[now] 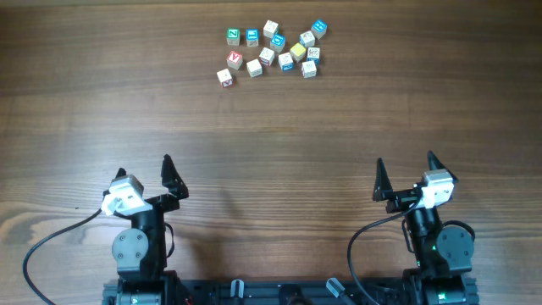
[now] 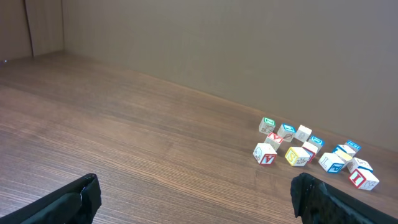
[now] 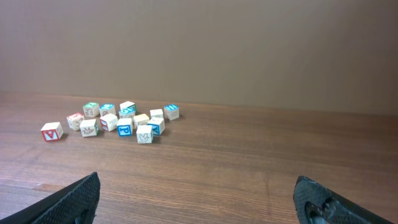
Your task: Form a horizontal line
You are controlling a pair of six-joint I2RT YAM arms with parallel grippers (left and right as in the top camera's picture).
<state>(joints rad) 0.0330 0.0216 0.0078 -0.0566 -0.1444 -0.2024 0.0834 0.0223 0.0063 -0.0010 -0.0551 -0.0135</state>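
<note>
A nearly horizontal line shows in the right wrist view. Several tiny letter cubes (image 1: pixel 273 49) lie in a loose scattered bunch at the far middle of the wooden table, among them one with a red "V" (image 1: pixel 235 59) and a pale yellow one (image 1: pixel 298 51). The bunch (image 2: pixel 311 152) sits far right in the left wrist view and the same bunch (image 3: pixel 121 121) far left in the right wrist view. My left gripper (image 1: pixel 144 167) (image 2: pixel 196 186) and right gripper (image 1: pixel 406 159) (image 3: pixel 198 183) are both open, holding nothing, near the front edge, well short of the cubes.
Bare wood grain stretches between the grippers and the cubes. A plain brown wall (image 3: pixel 249 50) rises behind the table's far edge. Black cables (image 1: pixel 51 237) (image 1: pixel 360 246) loop beside each arm base at the front edge.
</note>
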